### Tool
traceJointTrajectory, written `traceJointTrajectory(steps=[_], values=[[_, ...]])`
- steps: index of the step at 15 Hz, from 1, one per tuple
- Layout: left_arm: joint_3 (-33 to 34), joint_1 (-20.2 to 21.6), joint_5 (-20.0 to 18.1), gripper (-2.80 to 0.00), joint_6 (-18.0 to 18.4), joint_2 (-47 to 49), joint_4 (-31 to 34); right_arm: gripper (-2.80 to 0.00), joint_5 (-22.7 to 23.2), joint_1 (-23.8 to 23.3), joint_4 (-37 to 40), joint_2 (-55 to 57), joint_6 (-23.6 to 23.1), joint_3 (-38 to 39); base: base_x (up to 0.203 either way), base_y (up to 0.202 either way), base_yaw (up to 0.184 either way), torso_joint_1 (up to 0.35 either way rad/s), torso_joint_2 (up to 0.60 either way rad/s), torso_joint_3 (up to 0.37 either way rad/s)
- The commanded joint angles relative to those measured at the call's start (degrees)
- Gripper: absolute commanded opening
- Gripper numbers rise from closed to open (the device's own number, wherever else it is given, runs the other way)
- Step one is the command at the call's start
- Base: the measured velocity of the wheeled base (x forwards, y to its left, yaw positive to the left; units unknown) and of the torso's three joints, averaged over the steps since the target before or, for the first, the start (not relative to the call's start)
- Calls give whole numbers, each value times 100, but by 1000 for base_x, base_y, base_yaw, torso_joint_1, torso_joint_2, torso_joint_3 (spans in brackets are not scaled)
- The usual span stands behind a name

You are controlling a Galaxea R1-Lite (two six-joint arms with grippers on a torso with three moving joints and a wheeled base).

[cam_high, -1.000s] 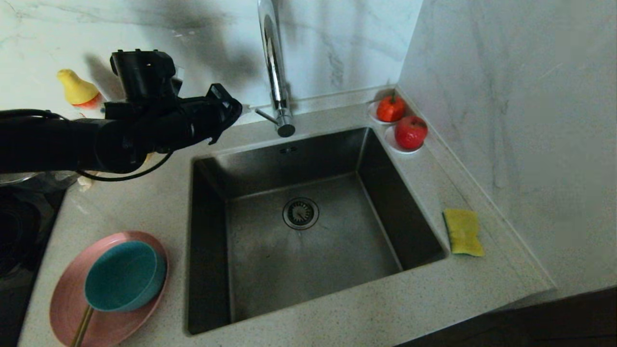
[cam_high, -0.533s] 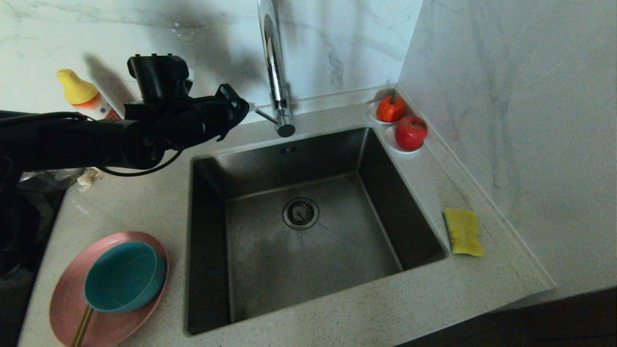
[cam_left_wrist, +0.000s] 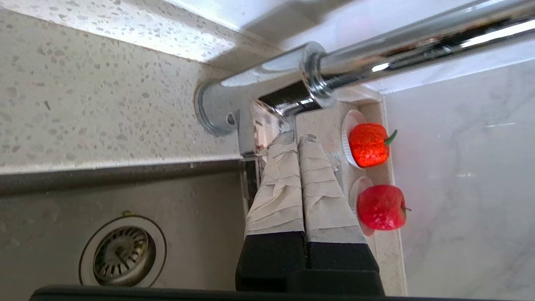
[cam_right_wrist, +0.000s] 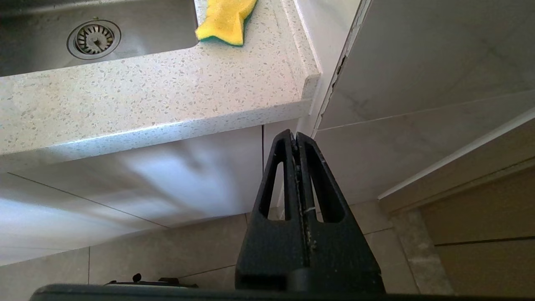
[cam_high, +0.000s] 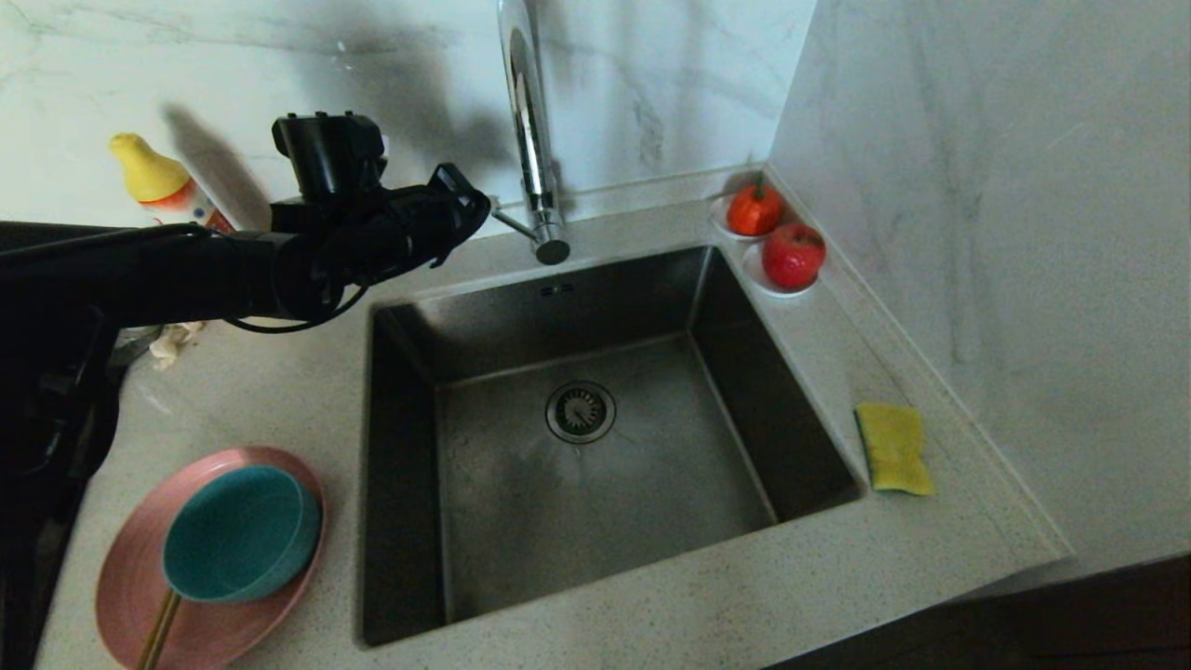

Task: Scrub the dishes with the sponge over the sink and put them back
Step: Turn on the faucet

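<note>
The pink plate (cam_high: 200, 619) and the teal bowl (cam_high: 240, 532) on it lie unscrubbed on the tabletop (cam_high: 279, 400), well apart from the left claw (cam_high: 476, 207). That claw, closed and empty, sits by the tap (cam_high: 532, 140) lever. We judge tap-opening in hand. The sponge (cam_high: 893, 448) lies across the sink (cam_high: 595, 437); the right claw (cam_right_wrist: 296, 136), closed, hangs parked below.

Left hand (cam_high: 475, 200) nearer tap (cam_high: 532, 140).

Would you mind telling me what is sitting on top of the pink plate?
The teal bowl sits on the pink plate, with a thin tan stick angled beneath its rim. The plate's surface under the bowl is hidden.
</note>
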Motion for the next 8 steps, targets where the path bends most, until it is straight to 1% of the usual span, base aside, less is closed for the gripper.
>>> traceJointTrajectory(steps=[1,5,7,8], values=[[-156,1,-13,-280,-27,185,-3,-280,-1,3,2,-1,0,1,0,0,0,0,0,0],[-549,1,-117,-280,-35,296,218,-280,-1,2,2,-1,0,1,0,0,0,0,0,0],[-591,10,-170,-280,-35,313,222,-280,-1,2,2,-1,0,1,0,0,0,0,0,0],[-591,10,-261,-280,-44,308,196,-280,-1,-4,2,-1,0,1,0,0,0,0,0,0]])
